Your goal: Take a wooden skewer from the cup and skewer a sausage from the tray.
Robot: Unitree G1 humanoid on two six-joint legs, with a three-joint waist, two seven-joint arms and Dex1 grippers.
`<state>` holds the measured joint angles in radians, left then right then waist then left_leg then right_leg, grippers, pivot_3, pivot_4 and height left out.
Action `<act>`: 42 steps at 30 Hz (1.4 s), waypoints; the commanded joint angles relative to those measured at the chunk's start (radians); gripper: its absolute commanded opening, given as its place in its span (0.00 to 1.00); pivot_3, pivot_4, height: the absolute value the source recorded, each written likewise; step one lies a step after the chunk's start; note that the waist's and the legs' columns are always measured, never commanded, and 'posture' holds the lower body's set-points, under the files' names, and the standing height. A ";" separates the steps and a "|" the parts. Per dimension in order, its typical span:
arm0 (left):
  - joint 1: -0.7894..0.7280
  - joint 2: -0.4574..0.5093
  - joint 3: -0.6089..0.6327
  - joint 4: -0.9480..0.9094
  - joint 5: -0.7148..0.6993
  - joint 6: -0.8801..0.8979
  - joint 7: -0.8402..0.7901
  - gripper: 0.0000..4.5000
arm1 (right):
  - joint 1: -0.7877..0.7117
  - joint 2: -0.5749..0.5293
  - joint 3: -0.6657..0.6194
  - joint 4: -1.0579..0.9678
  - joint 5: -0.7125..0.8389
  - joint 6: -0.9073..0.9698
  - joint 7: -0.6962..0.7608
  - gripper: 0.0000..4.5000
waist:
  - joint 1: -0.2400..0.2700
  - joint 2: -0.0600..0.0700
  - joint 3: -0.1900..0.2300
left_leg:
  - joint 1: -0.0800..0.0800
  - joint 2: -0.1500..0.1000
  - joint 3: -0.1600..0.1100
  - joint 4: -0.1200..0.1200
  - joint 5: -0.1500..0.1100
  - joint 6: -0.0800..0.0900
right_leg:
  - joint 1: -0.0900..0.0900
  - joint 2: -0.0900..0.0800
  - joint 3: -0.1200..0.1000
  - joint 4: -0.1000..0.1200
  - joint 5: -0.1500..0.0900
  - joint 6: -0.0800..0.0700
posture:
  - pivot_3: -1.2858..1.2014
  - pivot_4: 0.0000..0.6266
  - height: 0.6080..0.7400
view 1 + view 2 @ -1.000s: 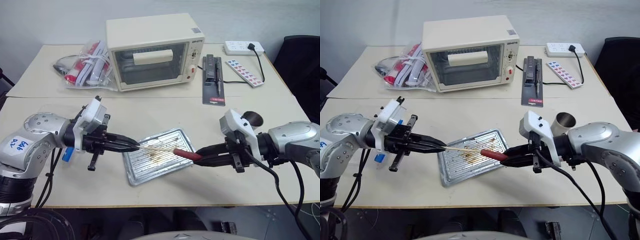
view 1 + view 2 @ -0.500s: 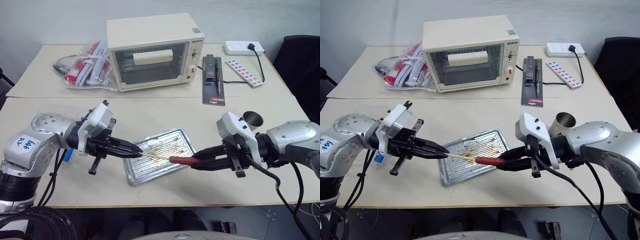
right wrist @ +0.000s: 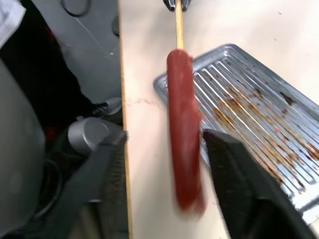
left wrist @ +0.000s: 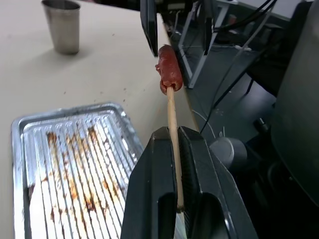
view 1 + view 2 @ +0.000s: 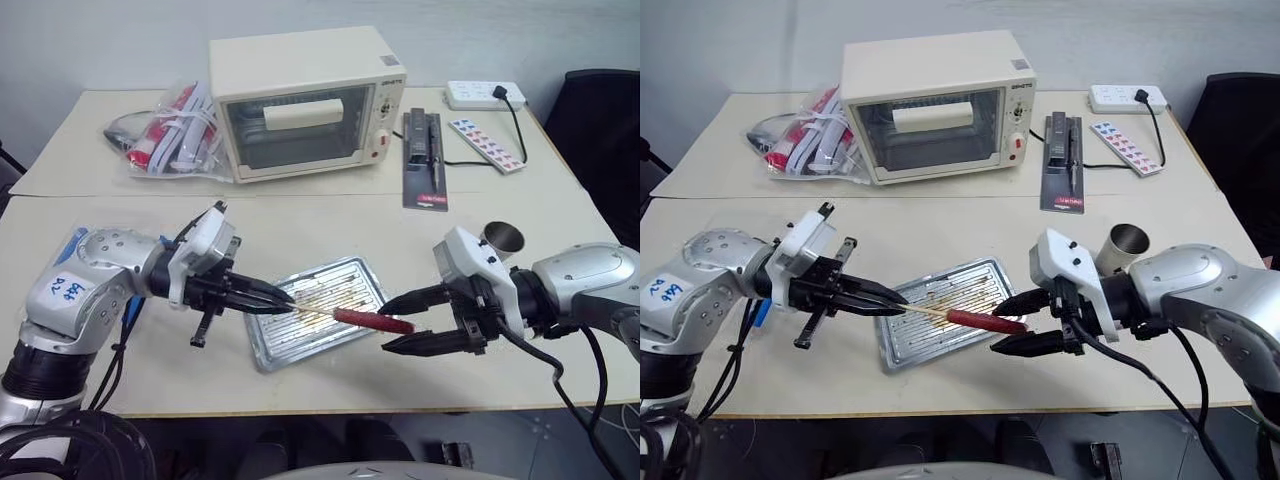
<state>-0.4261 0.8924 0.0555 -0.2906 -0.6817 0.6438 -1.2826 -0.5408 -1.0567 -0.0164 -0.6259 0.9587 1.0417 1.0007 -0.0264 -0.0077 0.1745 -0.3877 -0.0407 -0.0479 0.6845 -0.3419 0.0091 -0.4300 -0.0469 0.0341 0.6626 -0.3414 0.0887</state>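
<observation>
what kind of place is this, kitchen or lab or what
Probably a lab or office staged as a kitchen: a toaster oven and tray on plain tables, beside a power strip.

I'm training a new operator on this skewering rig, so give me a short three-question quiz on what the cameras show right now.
1. True or false: the dark red cylindrical sausage sits on the thin pale wooden skewer.
2. The left gripper is: A) open above the tray, B) shut on the skewer, C) shut on the cup.
3. Fill in: the right gripper has its fingers ____ on either side of the sausage.

Key:
1. True: the skewer runs into the sausage's end.
2. B: the stick is clamped over the stained silver metal tray.
3. Open: both black fingers stand apart from the sausage, with the small beige-grey cup behind.
</observation>
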 commanded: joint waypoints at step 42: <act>0.707 -0.195 0.935 0.056 -0.021 -0.124 0.591 0.45 | -0.250 0.217 0.059 0.207 -0.154 -0.067 -0.081 1.00 | 0.021 -0.003 -0.002 | 0.001 0.000 0.001 -0.001 -0.001 0.000 | 0.001 -0.001 0.000 -0.002 0.000 0.000 | 0.52 0.24 1.00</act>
<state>0.2562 0.6685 0.8984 -0.1969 -0.6501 0.5036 -0.6678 -0.7777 -0.8459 0.0623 -0.4167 0.8087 0.9998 0.9105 -0.0055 -0.0104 0.1729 -0.3867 -0.0405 -0.0474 0.6832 -0.3427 0.0092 -0.4289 -0.0478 0.0341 0.6605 -0.3413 0.0885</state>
